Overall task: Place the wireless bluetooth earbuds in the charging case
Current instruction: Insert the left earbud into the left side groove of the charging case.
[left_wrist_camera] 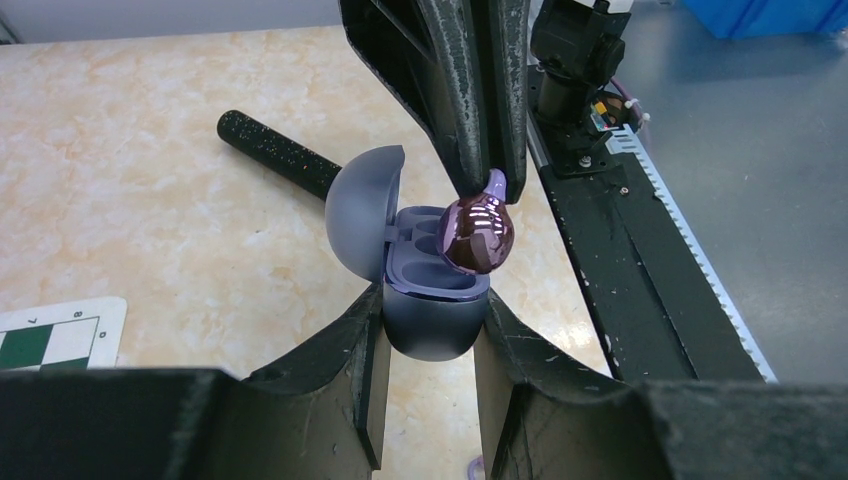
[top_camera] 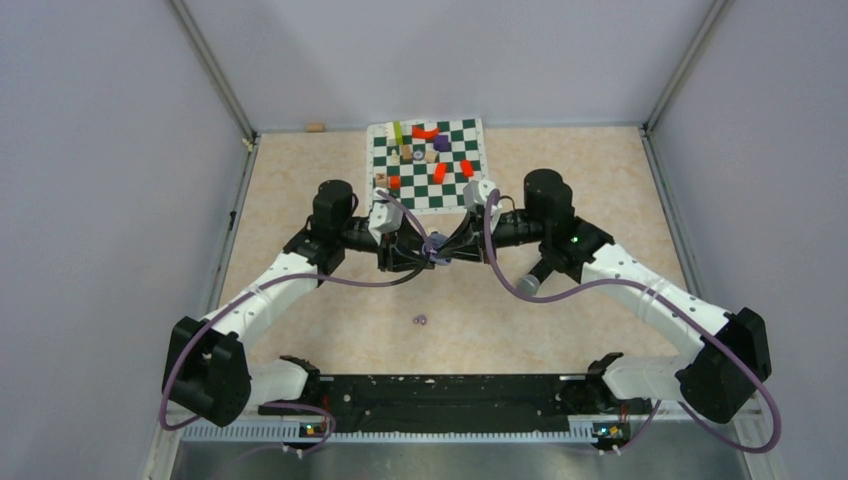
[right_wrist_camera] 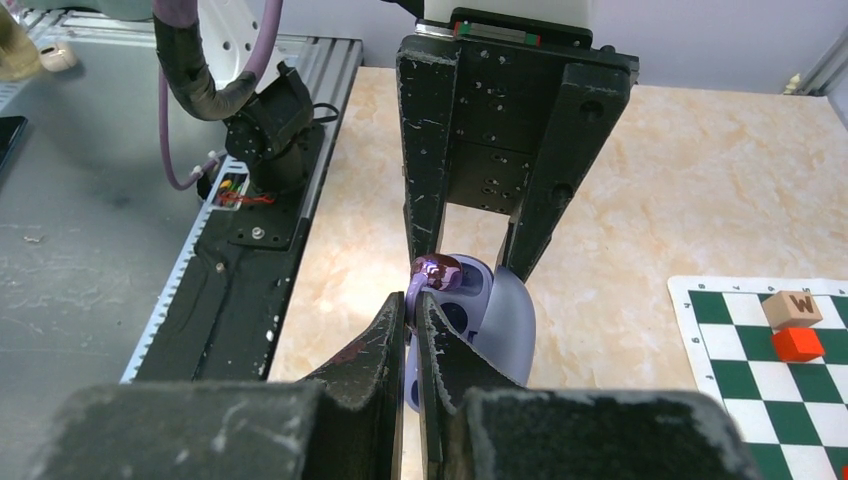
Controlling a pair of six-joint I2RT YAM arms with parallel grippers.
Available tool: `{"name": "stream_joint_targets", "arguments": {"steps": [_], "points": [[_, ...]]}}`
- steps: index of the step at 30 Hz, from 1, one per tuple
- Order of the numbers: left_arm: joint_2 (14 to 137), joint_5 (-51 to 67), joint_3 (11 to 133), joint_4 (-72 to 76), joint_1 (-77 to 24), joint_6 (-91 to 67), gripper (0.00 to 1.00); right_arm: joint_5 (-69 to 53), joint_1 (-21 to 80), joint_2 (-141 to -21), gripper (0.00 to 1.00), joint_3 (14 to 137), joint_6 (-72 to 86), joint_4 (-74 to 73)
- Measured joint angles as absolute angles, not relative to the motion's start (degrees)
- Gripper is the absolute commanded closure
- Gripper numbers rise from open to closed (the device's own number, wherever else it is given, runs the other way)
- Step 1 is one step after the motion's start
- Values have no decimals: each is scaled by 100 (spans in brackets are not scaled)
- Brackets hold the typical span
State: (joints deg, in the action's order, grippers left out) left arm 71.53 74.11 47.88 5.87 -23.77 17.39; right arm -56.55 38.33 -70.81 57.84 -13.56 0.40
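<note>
Pinching glossy purple earbud [left_wrist_camera: 476, 235] stem: right jaws clamped | left jaws clamped on open case [left_wrist_camera: 432, 335]

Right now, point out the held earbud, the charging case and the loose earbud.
held earbud [left_wrist_camera: 478, 235]: left wrist view, glossy body.
charging case [left_wrist_camera: 432, 335]: left wrist view, lower shell.
loose earbud [top_camera: 420, 320]: top view, its middle.

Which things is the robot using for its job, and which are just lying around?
For the job:
- the open charging case, held by the left gripper
- the purple earbud, pinched in the right gripper above the case
- a tiny purple piece loose on the table, probably the other earbud

Just lying about:
- the chessboard mat
- the coloured blocks on it
- the black microphone
</note>
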Motion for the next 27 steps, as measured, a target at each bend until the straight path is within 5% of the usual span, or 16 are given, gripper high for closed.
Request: {"name": "stream_joint_targets", "arguments": {"steps": [27], "points": [[7153, 7387, 4744, 517, -2403, 1776, 100, -5315, 3894, -7135, 89, 5900, -1929, -467]]}}
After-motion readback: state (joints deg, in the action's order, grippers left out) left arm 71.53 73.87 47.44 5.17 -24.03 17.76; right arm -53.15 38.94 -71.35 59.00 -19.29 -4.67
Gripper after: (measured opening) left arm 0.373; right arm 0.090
